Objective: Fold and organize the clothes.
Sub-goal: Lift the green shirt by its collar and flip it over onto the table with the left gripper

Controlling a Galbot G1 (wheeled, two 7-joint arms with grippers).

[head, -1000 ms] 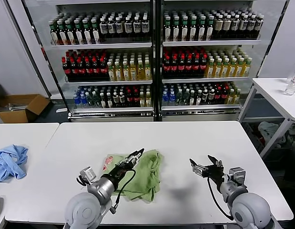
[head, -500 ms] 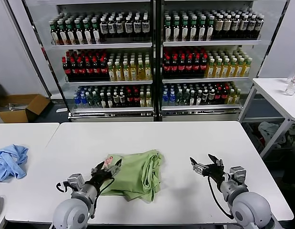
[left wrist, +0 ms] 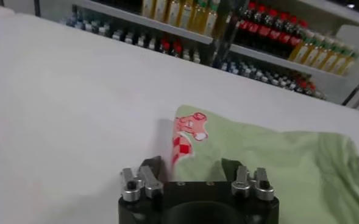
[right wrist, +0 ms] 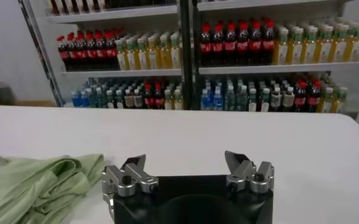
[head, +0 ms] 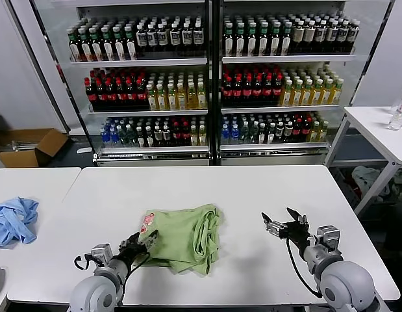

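2 grippers: left low over the table, right higher.
Left gripper (head: pixel 143 241): jaws apart, at the T-shirt's near-left corner.
Right gripper (head: pixel 283 223): jaws apart, well right of it.
T-shirt (head: pixel 184 237): folded, mid-table, graphic (left wrist: pixel 188 133) up.

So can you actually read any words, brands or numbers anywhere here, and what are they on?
None can be read.
Green T-shirt: a red-and-white printed graphic, a picture with no legible words.
Bottles on the shelves: labels too small to read.
Cardboard box: no visible text.
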